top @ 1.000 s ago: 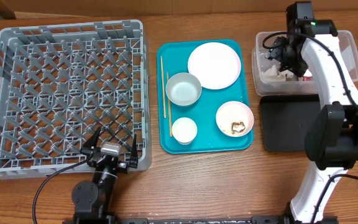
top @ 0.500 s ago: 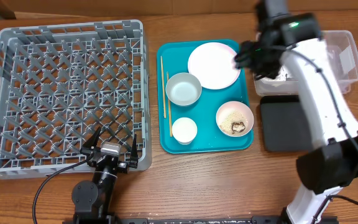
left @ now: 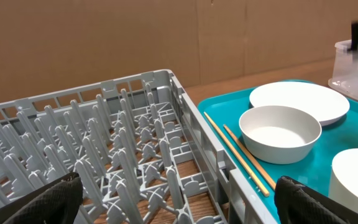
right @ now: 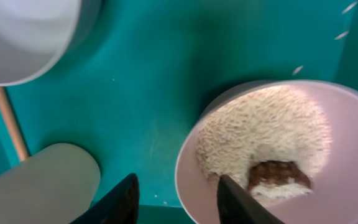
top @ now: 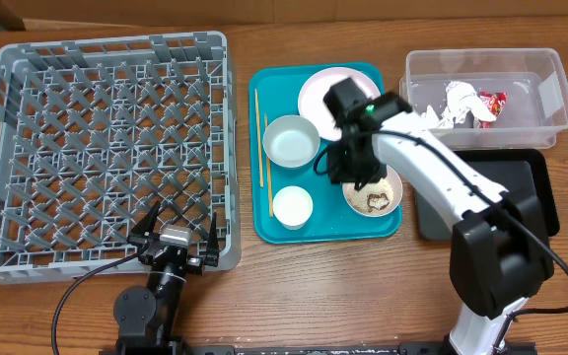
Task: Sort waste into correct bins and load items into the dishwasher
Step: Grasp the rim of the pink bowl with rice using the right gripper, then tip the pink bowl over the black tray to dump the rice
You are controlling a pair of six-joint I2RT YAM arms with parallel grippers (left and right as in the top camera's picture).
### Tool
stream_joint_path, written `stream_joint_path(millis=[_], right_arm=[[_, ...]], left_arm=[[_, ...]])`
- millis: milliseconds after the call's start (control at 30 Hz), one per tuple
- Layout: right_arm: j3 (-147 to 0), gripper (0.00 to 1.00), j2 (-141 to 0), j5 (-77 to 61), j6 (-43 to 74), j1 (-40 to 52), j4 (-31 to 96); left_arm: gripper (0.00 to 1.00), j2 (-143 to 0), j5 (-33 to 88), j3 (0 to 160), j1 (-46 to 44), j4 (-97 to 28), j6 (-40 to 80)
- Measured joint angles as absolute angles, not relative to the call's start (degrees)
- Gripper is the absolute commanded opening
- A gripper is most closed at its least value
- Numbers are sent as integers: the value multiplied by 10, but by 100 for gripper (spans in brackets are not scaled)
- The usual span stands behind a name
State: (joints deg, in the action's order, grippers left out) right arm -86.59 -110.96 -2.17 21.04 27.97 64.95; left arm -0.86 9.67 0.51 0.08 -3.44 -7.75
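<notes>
My right gripper (top: 348,170) hangs low over the teal tray. Its jaws are open and straddle the left rim of the white bowl (right: 291,149), one finger (right: 120,199) outside, the other (right: 238,199) inside. That bowl (top: 373,190) holds rice grains (right: 263,134) and a brown food lump (right: 278,174). The red-and-white wrapper (top: 489,102) and crumpled paper (top: 459,99) lie in the clear tub (top: 550,123). The plate (top: 321,94), empty bowl (top: 291,141), cup (top: 292,207) and chopsticks (top: 261,148) rest on the tray. My left gripper (top: 176,237) stands open at the grey dish rack (top: 116,148).
The teal tray (top: 383,227) sits between the rack and the bins. The flat black tray (top: 521,192) lies in front of the clear tub, partly under my right arm. In the left wrist view the rack's wall (left: 185,118) borders the chopsticks (left: 241,152).
My right arm swung from over the clear tub leftward across the plate and dropped to the rice bowl's rim, its jaws narrowing. The left arm stayed still.
</notes>
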Motion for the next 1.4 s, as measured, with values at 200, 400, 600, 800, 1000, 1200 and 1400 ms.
stream_joint_path(millis=[200, 400, 600, 800, 1000, 1200, 1400], right_arm=[[-795, 22, -1110, -20, 198, 293, 595], [-782, 4, -1110, -16, 192, 295, 581], [-793, 4, -1107, -8, 192, 298, 607], [-850, 4, -1084, -11, 194, 296, 700], [-891, 4, -998, -46, 187, 264, 755], [-893, 4, -921, -119, 134, 153, 766], [-862, 4, -910, -275, 24, 3, 739]], left_arm=[[100, -9, 97, 5, 1, -34, -77], [100, -9, 97, 5, 1, -34, -77], [100, -9, 97, 5, 1, -34, -77], [100, -9, 97, 5, 1, -34, -77], [100, -9, 97, 5, 1, -34, -77], [100, -9, 97, 5, 1, -34, -77], [100, -9, 97, 5, 1, -34, -77]])
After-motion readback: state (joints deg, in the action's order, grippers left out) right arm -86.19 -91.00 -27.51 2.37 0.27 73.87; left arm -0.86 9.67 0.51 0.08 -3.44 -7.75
